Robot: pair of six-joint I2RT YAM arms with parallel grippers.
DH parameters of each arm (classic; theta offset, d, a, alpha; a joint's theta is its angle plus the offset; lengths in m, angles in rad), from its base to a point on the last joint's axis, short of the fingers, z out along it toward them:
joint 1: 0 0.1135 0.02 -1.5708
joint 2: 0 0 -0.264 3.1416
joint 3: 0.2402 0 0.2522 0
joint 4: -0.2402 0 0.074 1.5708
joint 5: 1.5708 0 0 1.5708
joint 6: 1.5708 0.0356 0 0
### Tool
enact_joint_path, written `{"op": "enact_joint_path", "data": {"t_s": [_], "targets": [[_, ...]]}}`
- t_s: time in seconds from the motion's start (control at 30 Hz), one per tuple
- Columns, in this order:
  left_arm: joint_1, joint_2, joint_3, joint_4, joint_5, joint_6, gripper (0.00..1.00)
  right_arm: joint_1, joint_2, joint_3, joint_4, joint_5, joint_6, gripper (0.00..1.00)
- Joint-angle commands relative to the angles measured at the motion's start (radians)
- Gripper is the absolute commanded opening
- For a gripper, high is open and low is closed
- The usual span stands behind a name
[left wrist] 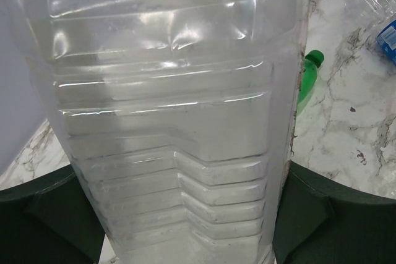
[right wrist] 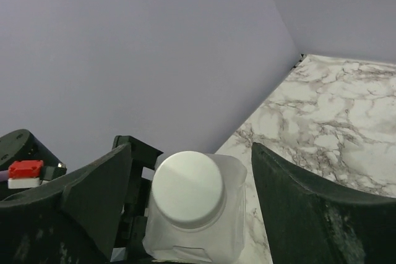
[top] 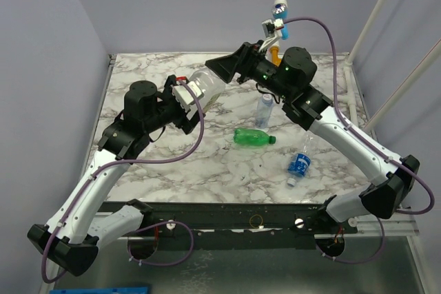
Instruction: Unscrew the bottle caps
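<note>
The left gripper (left wrist: 189, 214) clamps the tall clear ribbed plastic bottle (left wrist: 167, 122) above the marble table's (top: 172, 177) 11 o'clock, inside its back edge. The right gripper (right wrist: 189, 196) straddles its round white cap (right wrist: 187, 185) — fingers (right wrist: 309, 208) wide, gaps both sides. A green plastic bottle (top: 252, 138) lies at centre — well apart.

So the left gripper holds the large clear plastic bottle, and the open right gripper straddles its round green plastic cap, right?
Not quite: the right wrist view shows a round white plastic cap, not green. Otherwise yes: left gripper holds the large clear plastic bottle, open right gripper straddles the cap.
</note>
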Motion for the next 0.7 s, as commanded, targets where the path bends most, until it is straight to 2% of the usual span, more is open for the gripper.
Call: {"op": "enact_joint_path", "data": {"t_s": [0.0, 0.17, 0.23, 0.27, 0.3, 0.33, 0.37, 0.4, 0.47, 0.67], "targets": [[-0.007, -0.005, 0.036, 0.009, 0.014, -0.001, 0.19, 0.019, 0.027, 0.028, -0.009, -0.013, -0.016, 0.78], [-0.009, 0.018, 0.048, 0.010, -0.005, -0.022, 0.19, 0.043, 0.040, 0.047, -0.032, -0.003, -0.034, 0.64], [-0.008, 0.026, 0.053, 0.010, -0.004, -0.033, 0.19, 0.048, 0.037, 0.042, -0.032, 0.011, -0.038, 0.46], [-0.009, 0.029, 0.057, 0.010, -0.004, -0.043, 0.26, 0.049, 0.034, 0.039, -0.032, 0.019, -0.040, 0.34], [-0.009, 0.033, 0.062, 0.009, -0.005, -0.056, 0.49, 0.048, 0.029, 0.034, -0.031, 0.026, -0.047, 0.26], [-0.009, 0.033, 0.067, 0.009, -0.008, -0.080, 0.89, 0.049, 0.023, 0.029, -0.026, 0.026, -0.057, 0.17], [-0.009, 0.030, 0.070, 0.007, -0.005, -0.096, 0.99, 0.049, 0.011, 0.020, -0.012, 0.019, -0.074, 0.11], [-0.009, 0.025, 0.075, 0.004, 0.001, -0.112, 0.99, 0.049, 0.000, 0.011, 0.001, 0.003, -0.100, 0.05], [-0.009, 0.009, 0.082, -0.008, 0.022, -0.150, 0.99, 0.049, -0.033, -0.015, 0.042, -0.058, -0.165, 0.01], [-0.008, -0.029, 0.166, -0.161, 0.308, -0.212, 0.99, 0.047, -0.121, -0.060, 0.087, -0.297, -0.322, 0.01]]}}
